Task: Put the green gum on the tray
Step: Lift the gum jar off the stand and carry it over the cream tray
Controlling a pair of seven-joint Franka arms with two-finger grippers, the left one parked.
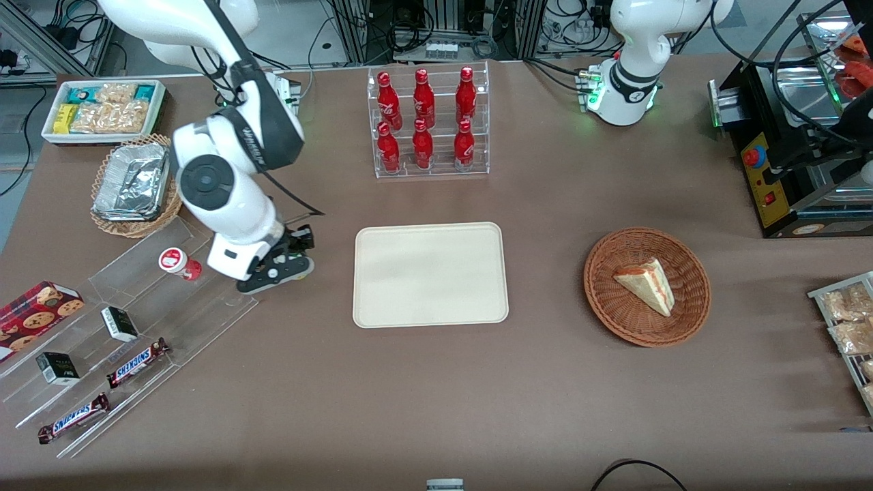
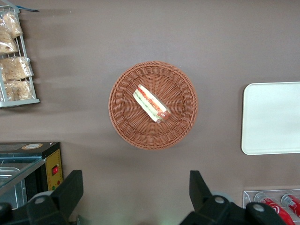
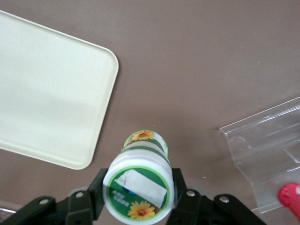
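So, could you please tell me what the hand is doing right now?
Hand: closed on the green gum, above the table between the rack and the tray.

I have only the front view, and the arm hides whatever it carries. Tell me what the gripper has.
Observer: In the right wrist view the gripper is shut on the green gum, with its jaws pressed on either side of the canister's body.
Operator: Say whether it is over the tray.
Observer: Not yet. That view shows the tray with its rounded corner beside the canister, and brown table under the gum.
Operator: Describe how the canister sits in the grip.
Observer: Its white lid, with a green ring and a sunflower print, faces the wrist camera, and the labelled body points down toward the table.
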